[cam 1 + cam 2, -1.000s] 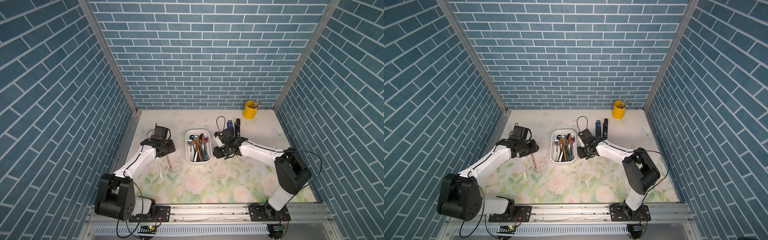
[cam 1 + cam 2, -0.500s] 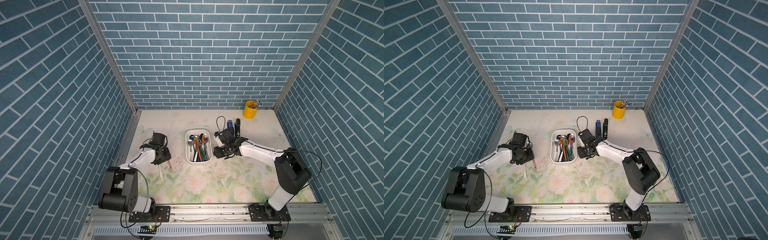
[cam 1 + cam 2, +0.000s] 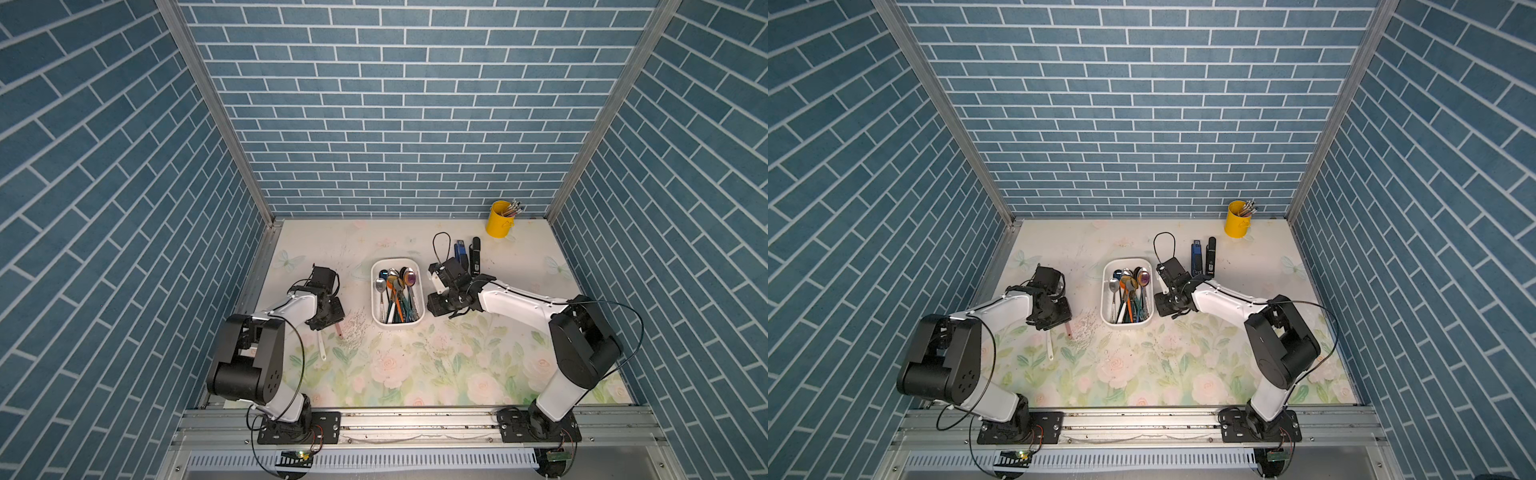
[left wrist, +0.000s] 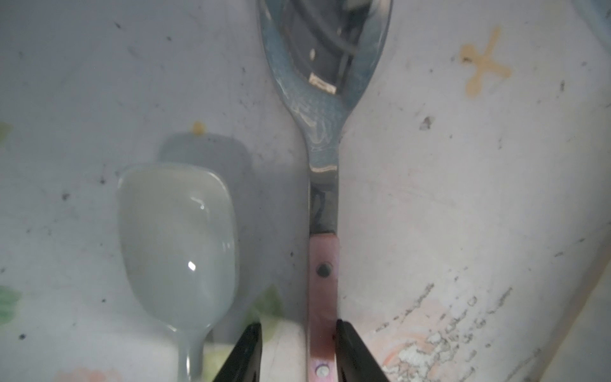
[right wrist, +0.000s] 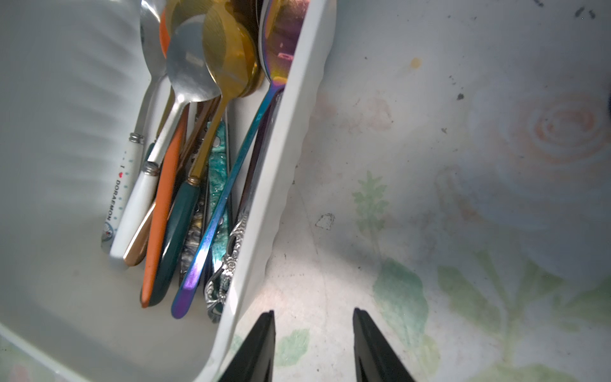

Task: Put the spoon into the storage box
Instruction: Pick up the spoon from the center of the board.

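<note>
A metal spoon with a pink handle lies on the floral table beside a white ceramic spoon, left of the storage box. My left gripper sits low over the pink handle. Its jaws are open and straddle the handle, one finger against the handle's side and the other well apart from it. In both top views the left gripper hides the spoon's bowl. The white storage box holds several spoons. My right gripper stands open and empty just outside the box's wall.
A yellow cup with pens stands at the back right. A blue object and a black one lie behind the right gripper. Small scattered bits lie between the spoons and the box.
My left arm has folded down and brought its gripper low over the two spoons on the table. The right arm has not moved.
</note>
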Tool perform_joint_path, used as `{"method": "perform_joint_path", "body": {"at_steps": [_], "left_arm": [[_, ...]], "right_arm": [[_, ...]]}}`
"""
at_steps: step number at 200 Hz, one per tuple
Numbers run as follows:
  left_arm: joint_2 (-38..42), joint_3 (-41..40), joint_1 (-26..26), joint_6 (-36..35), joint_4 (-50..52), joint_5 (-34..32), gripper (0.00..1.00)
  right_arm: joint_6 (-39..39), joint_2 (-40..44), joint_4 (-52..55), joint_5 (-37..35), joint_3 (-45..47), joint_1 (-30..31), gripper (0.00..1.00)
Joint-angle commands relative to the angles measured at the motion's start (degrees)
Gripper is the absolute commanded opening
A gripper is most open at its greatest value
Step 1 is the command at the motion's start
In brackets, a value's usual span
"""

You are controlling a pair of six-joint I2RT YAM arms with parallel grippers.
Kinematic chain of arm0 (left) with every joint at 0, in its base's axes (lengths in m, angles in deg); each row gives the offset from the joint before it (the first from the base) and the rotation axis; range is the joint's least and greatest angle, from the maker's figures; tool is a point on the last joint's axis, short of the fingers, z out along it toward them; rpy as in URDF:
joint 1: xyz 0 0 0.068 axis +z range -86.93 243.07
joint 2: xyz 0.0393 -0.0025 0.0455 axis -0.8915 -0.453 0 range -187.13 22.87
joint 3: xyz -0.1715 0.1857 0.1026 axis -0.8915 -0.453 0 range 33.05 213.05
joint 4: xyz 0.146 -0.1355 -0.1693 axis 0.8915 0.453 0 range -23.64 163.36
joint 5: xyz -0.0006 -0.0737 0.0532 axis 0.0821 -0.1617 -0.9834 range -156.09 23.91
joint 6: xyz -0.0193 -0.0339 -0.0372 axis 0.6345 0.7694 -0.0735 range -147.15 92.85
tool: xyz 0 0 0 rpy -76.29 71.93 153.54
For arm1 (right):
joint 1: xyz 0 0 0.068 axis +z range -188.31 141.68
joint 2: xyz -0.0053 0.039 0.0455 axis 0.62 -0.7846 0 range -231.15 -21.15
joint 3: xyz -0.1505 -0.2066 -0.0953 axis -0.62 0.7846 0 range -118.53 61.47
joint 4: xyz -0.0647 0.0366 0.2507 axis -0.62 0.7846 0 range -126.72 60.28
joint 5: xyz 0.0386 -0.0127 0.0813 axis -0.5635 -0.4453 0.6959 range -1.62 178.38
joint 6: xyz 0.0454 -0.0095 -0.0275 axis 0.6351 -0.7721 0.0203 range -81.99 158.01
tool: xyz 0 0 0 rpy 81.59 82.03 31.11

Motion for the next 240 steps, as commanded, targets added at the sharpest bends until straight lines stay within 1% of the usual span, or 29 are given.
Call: {"method": "perform_joint_path", "body": {"at_steps": [1,23,58,114,152,186,210,240], "left_arm": [[-2.25,1.31,-0.92,-0.68,1.07,-2.57,0.41],[-3.53,1.94,-1.55,-1.08,1.7,-3.31,0.38],[-5.03,1.87,-1.82,-1.22,1.94,-3.41,0.26],[-5.66,2.38,-1.91,-2.27,2.23,-3.16,0.11],[-4.06,4.11,-2.65,-3.99,4.01,-3.49,0.08],[0.48,6.86,-4.44,-5.32,7.12,-3.6,0.08],[3.23,10.03,-5.11,-5.65,9.65,-0.64,0.08],[5.15,16.33,-7.28,-5.51,12.46,1.43,0.07]], "right_arm": [[-1.62,-0.05,0.12,-0.56,0.67,0.29,0.42],[-2.1,-0.28,-0.03,-0.65,0.93,0.21,0.42],[-2.45,-0.12,-0.62,-0.65,1.54,0.12,0.42],[-2.46,0.26,-1.25,-0.48,2.56,-0.19,0.42],[-2.37,0.7,-1.21,-0.56,2.56,-0.23,0.42],[-2.11,1.01,-0.85,-0.65,2.19,-0.23,0.42],[-2.02,1.26,-0.52,-0.96,1.87,-0.22,0.42],[-1.93,1.38,0.07,-1.47,1.15,-0.2,0.42]]}}
